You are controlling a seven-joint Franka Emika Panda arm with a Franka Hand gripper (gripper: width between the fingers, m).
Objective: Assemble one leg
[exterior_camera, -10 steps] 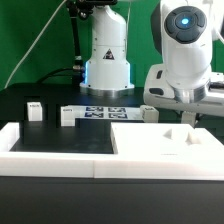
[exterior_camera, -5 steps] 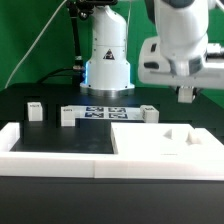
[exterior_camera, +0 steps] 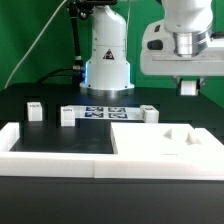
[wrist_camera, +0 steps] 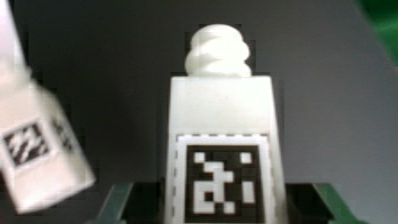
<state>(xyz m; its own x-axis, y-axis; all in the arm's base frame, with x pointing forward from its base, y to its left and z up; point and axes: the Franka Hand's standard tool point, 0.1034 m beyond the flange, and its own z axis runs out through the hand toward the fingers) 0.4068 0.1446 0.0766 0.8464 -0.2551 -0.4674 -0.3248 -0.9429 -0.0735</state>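
Leg [wrist_camera: 221, 120] sits clamped in the hand [exterior_camera: 188, 86], high at two o'clock of the exterior view — likely to clear the panel [exterior_camera: 140, 146].

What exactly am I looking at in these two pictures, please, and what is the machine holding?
The machine is a robot arm with a two-finger gripper, working over a dark table. One picture comes from a camera off the arm that sees the whole scene. The other comes from a camera on the wrist, looking along the fingers.

The gripper holds one leg in the air: a small white post with a black-and-white tag and a ridged tip.

On the table stand three more posts, beside the flat marker board. Nearer the camera lie a large white panel and white border rails.
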